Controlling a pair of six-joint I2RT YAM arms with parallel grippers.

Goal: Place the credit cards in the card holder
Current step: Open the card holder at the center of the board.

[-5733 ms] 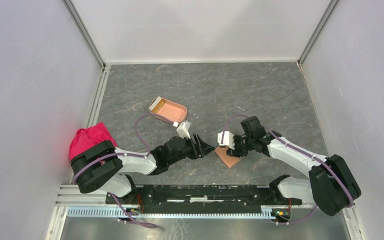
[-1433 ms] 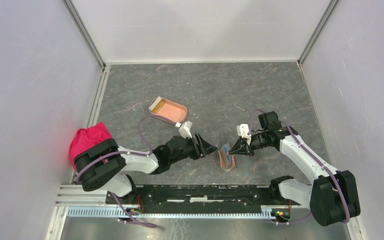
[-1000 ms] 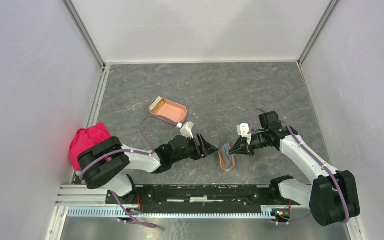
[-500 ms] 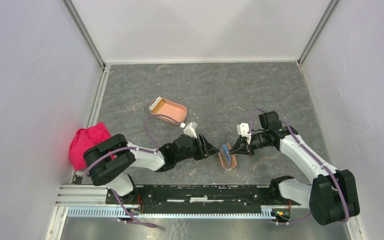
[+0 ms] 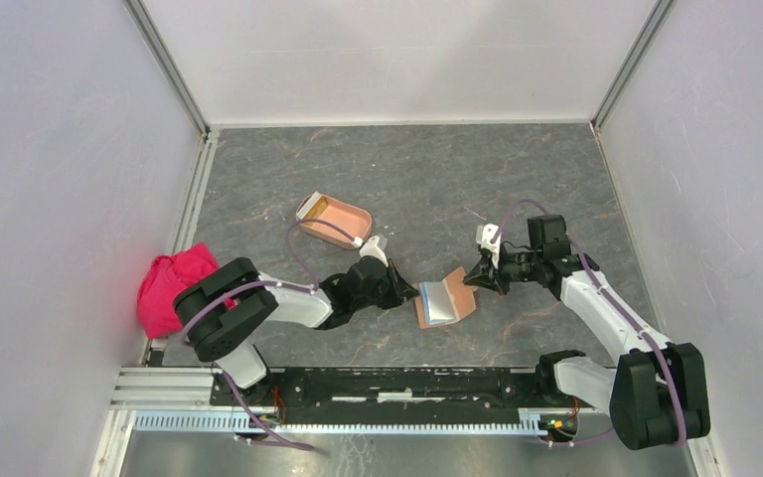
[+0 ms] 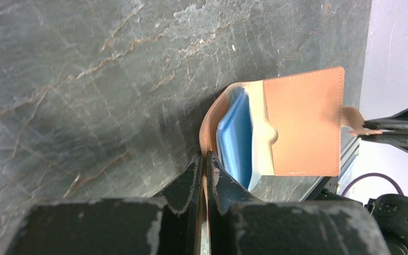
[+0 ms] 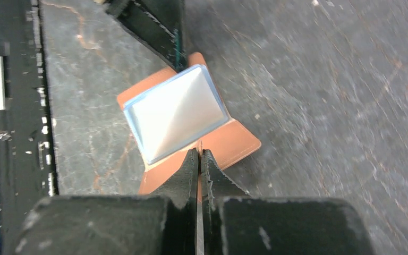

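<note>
The brown wallet lies open with its plastic card sleeves inside it, blue-edged with a glossy top. The left gripper is clamped on the wallet's left edge, and the right gripper pinches its snap tab. The card holder is the wallet itself, between the grippers.

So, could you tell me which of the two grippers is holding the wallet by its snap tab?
The right gripper: it pinches the snap tab on the open flap of the brown wallet, while the left gripper clamps the opposite edge.
</note>
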